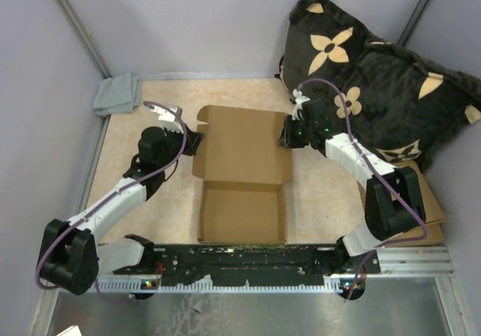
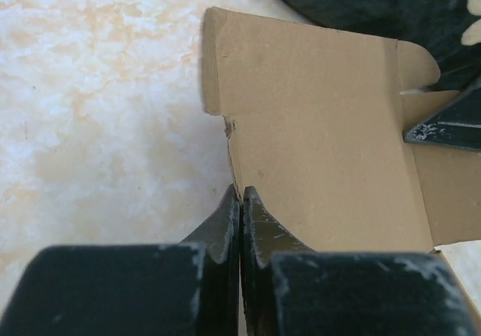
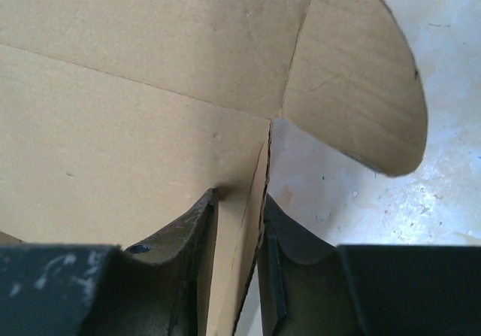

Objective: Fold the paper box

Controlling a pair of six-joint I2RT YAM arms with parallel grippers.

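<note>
The paper box [image 1: 242, 159] lies in the middle of the table, plain brown cardboard. Its near half stands up as a shallow tray and its far panel is held up off the table, with rounded flaps. My left gripper [image 1: 197, 139] is at the far panel's left edge. In the left wrist view it [image 2: 240, 192] is shut on that edge of the box [image 2: 323, 125]. My right gripper [image 1: 286, 134] is at the panel's right edge. In the right wrist view it [image 3: 239, 201] stands open, with a raised strip of the box [image 3: 135, 88] slanting between its fingers.
A dark pillow [image 1: 376, 80] with tan flower shapes fills the far right corner. A grey cloth [image 1: 118, 94] lies at the far left. A pile of brown cardboard pieces [image 1: 428, 201] sits at the right edge. The metal rail [image 1: 248, 261] with the arm bases runs along the near edge.
</note>
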